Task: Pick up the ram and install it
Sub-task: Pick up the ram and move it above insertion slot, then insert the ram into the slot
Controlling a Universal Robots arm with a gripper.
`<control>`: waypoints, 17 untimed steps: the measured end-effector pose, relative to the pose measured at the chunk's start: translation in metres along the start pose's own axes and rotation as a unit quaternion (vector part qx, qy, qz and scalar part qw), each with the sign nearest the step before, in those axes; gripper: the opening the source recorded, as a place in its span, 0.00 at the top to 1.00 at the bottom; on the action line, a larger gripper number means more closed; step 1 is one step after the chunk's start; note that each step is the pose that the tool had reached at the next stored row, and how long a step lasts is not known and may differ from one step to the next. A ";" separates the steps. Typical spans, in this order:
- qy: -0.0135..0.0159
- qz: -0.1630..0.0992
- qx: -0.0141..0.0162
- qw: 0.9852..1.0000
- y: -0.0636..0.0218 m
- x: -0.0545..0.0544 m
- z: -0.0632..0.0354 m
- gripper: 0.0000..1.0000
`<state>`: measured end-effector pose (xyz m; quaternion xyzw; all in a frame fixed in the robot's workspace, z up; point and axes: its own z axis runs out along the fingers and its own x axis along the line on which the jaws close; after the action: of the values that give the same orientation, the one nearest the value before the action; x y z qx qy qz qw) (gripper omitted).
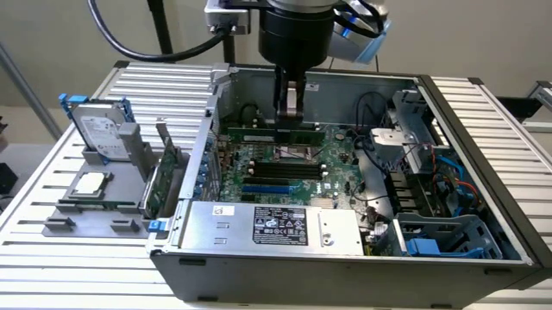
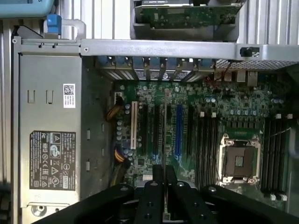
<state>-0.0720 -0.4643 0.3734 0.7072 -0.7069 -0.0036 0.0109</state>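
- Case (image 1: 487, 155) lies open-topped on the desk (image 1: 52, 258). Its sheet-metal walls ring the motherboard (image 1: 289, 184), so the clear way in is from above.
- Power supply (image 1: 276, 226) fills the near end in the exterior view. Drive cage (image 1: 414, 129) and blue cables (image 1: 453, 174) crowd the exterior view's right. The freest room lies over the middle of the board.
- Gripper (image 1: 290, 121) hangs straight down into the case, near its middle. The jaws are pinched on the top edge of the ram (image 1: 258, 135), about mid-length.
- Ram is a long, thin, dark green stick with black chips toward its end on the exterior view's right. It is held level and on edge.
- It shows just beyond the processor socket (image 1: 289, 153), apart from the black memory slots (image 1: 280, 169). It is held clear of the board.
- Wrist view: gripper (image 2: 159, 170) has its black fingers close together over the expansion slots, with a blue slot (image 2: 179, 133) just beside. Processor socket (image 2: 239, 161) has memory slots (image 2: 205, 149) on both flanks.
- Desk is ribbed aluminium slats. On the exterior view's left a grey holder (image 1: 86, 216) carries three things:
  - a hard drive (image 1: 97, 129), upright;
  - a silver processor chip (image 1: 90, 184), lying flat;
  - a green expansion card (image 1: 159, 184), on edge beside the case.
- Pale wall behind.
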 end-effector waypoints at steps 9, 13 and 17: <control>0.000 0.000 0.000 1.000 -0.0097 -0.032 0.0159 1.00; 0.000 0.000 0.000 1.000 -0.0127 -0.047 0.0230 1.00; 0.000 0.000 0.000 1.000 -0.0156 -0.062 0.0301 1.00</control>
<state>-0.0570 -0.4028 0.3424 0.7073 -0.7069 -0.0037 0.0108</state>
